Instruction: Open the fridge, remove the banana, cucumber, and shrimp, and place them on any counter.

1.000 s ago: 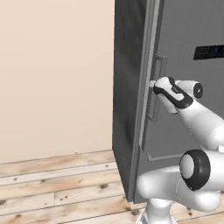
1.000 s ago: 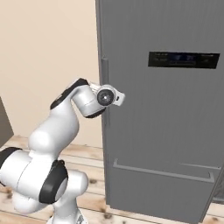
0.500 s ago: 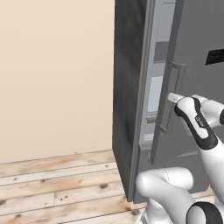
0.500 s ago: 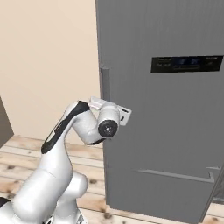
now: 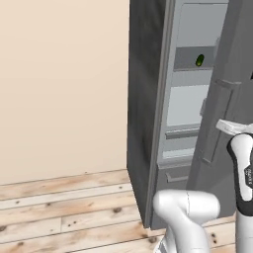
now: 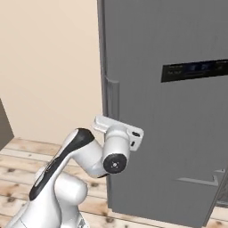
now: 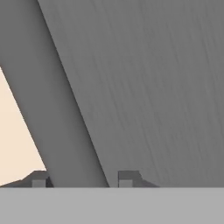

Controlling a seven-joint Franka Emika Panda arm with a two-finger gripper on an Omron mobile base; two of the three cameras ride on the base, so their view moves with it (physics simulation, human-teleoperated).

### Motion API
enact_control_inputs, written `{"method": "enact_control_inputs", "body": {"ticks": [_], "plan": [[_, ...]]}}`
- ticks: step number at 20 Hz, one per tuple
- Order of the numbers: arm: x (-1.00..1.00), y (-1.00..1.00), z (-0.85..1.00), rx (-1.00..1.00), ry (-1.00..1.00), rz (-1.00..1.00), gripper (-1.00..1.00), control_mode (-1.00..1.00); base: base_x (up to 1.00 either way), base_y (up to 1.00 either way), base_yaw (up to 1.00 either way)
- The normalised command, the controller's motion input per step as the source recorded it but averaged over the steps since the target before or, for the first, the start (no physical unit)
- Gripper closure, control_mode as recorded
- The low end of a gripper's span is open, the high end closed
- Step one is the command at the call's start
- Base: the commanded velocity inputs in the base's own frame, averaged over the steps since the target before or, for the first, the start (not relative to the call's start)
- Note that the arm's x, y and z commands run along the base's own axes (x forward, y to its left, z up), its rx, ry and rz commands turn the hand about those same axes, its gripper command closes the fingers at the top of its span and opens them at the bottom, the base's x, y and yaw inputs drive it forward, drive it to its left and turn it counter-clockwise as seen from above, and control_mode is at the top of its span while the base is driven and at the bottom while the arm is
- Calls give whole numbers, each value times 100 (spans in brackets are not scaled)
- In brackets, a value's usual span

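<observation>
A plain beige wall [image 5: 64, 84] and a pale plank floor [image 5: 59, 212] form the background of a rendered kitchen. The fridge [image 5: 148, 99], tall and dark grey, is seen from the left base view with its door [image 6: 169, 111] swung partly open, so that pale grey inner shelves [image 5: 190, 99] are exposed between the cabinet side and the door. On the front of the door, at 2 o'clock in the right base view, a black dispenser panel [image 6: 196, 70] is set. The long vertical bar handle [image 7: 52, 109] is shown close up in the hand view, crossing the frame from 11 to 6 o'clock. The gripper [image 7: 78, 177] is placed around this bar, one finger tip on each side, jaws narrowed to the bar's width and closed on it. On an upper shelf, at 1 o'clock in the left base view, the cucumber [image 5: 199, 60] is seen as a small green shape.
</observation>
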Motion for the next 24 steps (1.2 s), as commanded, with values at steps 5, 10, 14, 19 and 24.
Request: {"method": "enact_control_inputs", "body": {"ticks": [5,10,14,19,24], "plan": [[-100,-70,0,0,0,0,100,-100,0,0,0],[-93,-39,-8,0,0,0,100,-100,0,0,0],[-60,-5,-3,1,1,1,100,-100,0,0,0],[-27,6,4,1,1,9,-100,-100,0,0,0],[-69,23,37,0,-13,8,-100,-100,0,0,0]]}}
